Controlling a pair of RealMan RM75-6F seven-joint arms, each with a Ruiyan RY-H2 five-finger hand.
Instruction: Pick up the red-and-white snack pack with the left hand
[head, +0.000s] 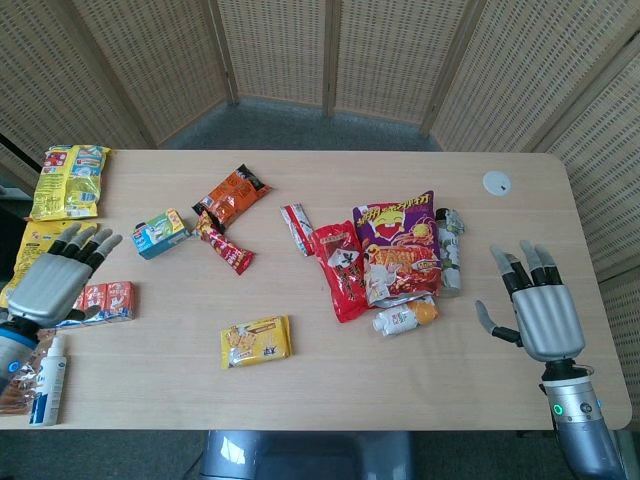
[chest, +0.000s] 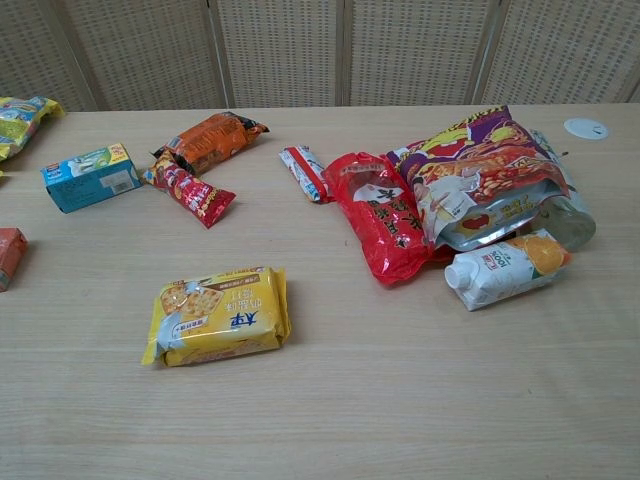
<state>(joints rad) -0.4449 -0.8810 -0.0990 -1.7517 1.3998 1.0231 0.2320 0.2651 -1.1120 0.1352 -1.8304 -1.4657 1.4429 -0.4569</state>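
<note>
The red-and-white snack pack is a small narrow packet lying flat near the table's middle, just left of a big red bag. The chest view shows this pack too. My left hand hovers at the table's left edge with fingers spread and nothing in it, far left of the pack and partly over a strip of small red-and-white boxes. My right hand is held open above the table's right side. Neither hand shows in the chest view.
Between the left hand and the pack lie a teal box, an orange bag and a red stick pack. A yellow cracker pack lies nearer the front. A purple chip bag and a drink carton sit right of the red bag.
</note>
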